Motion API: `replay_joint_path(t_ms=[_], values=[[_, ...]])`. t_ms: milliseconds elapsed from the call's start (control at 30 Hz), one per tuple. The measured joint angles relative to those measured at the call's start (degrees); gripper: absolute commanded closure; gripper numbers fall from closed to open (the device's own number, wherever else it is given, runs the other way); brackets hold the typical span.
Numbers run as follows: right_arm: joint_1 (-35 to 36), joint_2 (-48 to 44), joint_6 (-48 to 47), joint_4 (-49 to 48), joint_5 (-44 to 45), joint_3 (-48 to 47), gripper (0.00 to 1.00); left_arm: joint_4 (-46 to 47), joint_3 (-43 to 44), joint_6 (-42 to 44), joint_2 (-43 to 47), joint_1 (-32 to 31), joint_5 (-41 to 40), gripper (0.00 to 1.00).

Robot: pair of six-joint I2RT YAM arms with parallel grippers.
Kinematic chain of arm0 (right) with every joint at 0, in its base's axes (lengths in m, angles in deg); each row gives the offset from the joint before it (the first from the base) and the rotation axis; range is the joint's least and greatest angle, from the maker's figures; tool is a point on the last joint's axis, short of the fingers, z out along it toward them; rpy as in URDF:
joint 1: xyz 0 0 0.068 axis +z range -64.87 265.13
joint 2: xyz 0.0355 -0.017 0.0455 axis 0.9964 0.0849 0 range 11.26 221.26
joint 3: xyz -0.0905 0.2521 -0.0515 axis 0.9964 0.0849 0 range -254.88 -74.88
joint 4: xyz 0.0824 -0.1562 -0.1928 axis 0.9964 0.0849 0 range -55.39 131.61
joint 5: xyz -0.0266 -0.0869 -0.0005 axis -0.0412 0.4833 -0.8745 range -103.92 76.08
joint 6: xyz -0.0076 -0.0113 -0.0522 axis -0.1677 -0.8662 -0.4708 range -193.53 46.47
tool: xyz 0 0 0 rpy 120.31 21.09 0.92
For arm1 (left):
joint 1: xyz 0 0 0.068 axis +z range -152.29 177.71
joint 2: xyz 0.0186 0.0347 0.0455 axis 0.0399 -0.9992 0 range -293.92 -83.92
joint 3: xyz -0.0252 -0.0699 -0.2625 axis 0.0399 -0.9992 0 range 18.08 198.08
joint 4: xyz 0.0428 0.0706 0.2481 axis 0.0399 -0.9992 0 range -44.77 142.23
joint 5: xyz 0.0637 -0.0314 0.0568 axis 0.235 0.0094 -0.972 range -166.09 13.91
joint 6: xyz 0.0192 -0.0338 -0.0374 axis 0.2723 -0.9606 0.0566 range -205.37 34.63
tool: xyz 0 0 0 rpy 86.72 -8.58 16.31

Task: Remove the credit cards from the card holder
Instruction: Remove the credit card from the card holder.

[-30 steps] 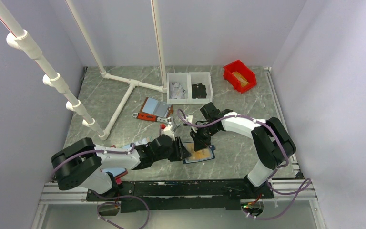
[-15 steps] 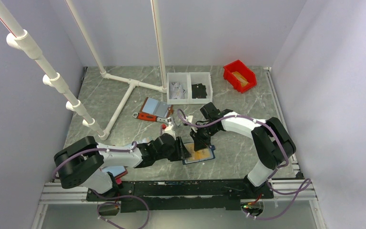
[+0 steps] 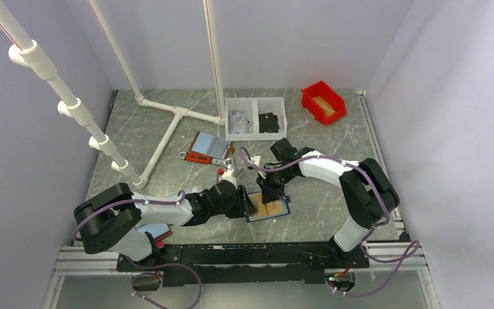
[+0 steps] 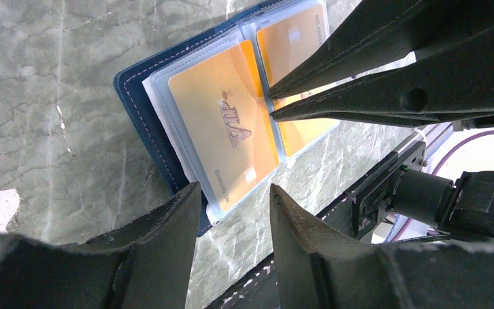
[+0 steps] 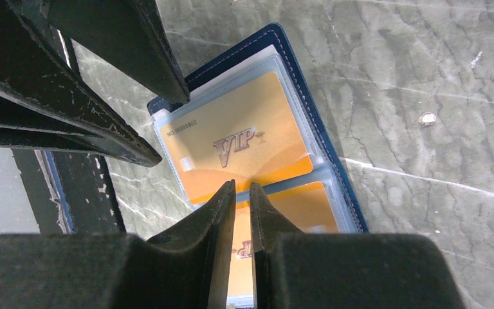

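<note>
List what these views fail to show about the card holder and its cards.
The second gold card: right wrist view, its print lies under the fingers of the right pincer; left wrist view, those fingers cross it.
Near corner of the card holder: left wrist view, behind the left pincer.
Right pincer tips touching the sleeves or hovering: no view settles it.
Top view: cards too small; arms overlap the holder.

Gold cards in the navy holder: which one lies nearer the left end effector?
The gold card with its VIP lettering fully showing, just ahead of the left end effector. The other card sits farther off, beneath the right end effector.
</note>
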Motion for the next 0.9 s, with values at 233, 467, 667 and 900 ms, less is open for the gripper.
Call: replay_joint_path(t_ms=[233, 467, 667, 900], values=[[0.00, 0.00, 0.11, 0.00, 0.02, 0.00, 0.83, 0.04, 0.00, -0.57, -0.11, 0.11, 0.28, 0.51], [0.00, 0.00, 0.11, 0.00, 0.15, 0.00, 0.83, 0.07, -0.02, -2.47, -0.11, 0.33, 0.26, 0.50], [0.00, 0.02, 0.11, 0.00, 0.22, 0.00, 0.83, 0.00, -0.02, -5.20, -0.11, 0.83, 0.26, 0.51], [0.00, 0.02, 0.11, 0.00, 0.24, 0.00, 0.83, -1.03, -0.02, -7.26, -0.13, 1.07, 0.11, 0.51]])
